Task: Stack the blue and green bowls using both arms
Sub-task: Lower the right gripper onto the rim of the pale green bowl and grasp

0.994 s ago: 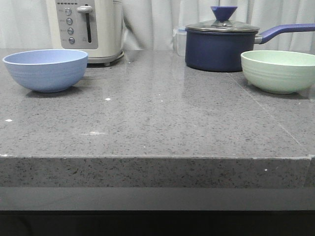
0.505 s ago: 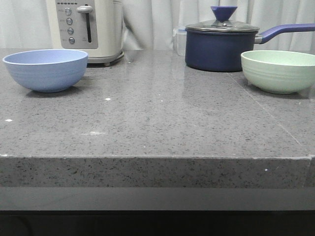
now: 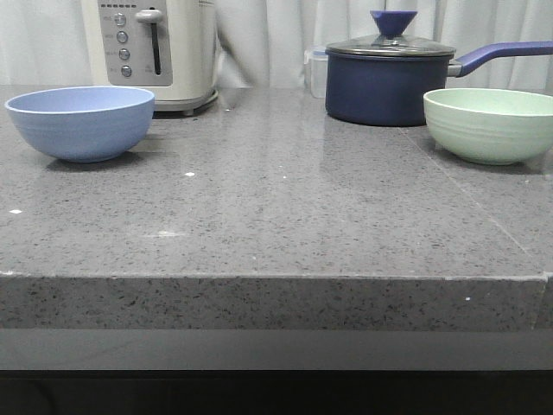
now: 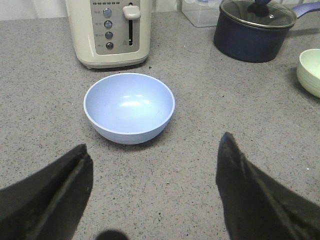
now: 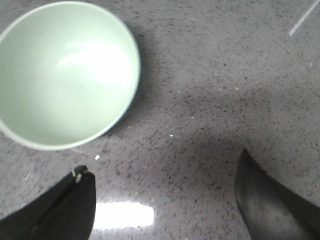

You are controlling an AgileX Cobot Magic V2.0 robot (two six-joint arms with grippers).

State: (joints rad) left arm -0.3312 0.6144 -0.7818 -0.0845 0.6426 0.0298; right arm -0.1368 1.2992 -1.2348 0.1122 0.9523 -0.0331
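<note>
Grey counter unchanged, blue bowl and green bowl unmoved, both claws released.

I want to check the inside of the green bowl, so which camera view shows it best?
The right wrist view: it looks down into the green bowl, and the hollow appears empty. The front view shows the bowl from the side, mostly its outer wall and rim. The left wrist view shows only a part at the picture's edge.

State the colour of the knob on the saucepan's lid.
The knob is blue, lighter than the navy saucepan; the front view shows it best.
</note>
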